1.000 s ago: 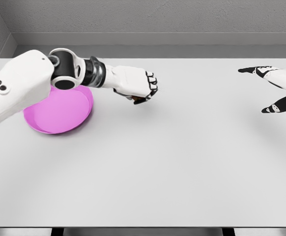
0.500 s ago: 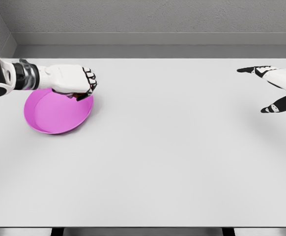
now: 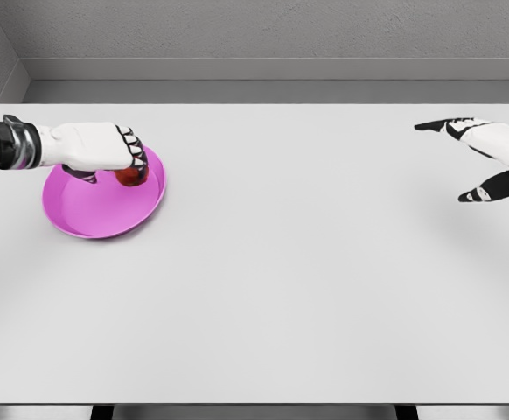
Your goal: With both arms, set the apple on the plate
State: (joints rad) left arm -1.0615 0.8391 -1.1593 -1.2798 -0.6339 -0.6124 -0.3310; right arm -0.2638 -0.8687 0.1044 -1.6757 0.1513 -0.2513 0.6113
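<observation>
Red apple [image 3: 130, 175] inside pink plate [image 3: 97, 219], toward its far right rim, on white table [image 3: 307, 289]. Left hand [image 3: 97, 149] over plate, fingers curled around apple's top. Right hand [image 3: 491, 157] at far right edge, fingers spread, holding nothing.

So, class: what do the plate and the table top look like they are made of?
Plate: probably plastic; uniform bright pink, smooth, with a soft sheen. Table top: looks like a matte laminate or painted board; flat pale grey, no grain, no reflections. Both are simulator renders, so these are guesses.
</observation>
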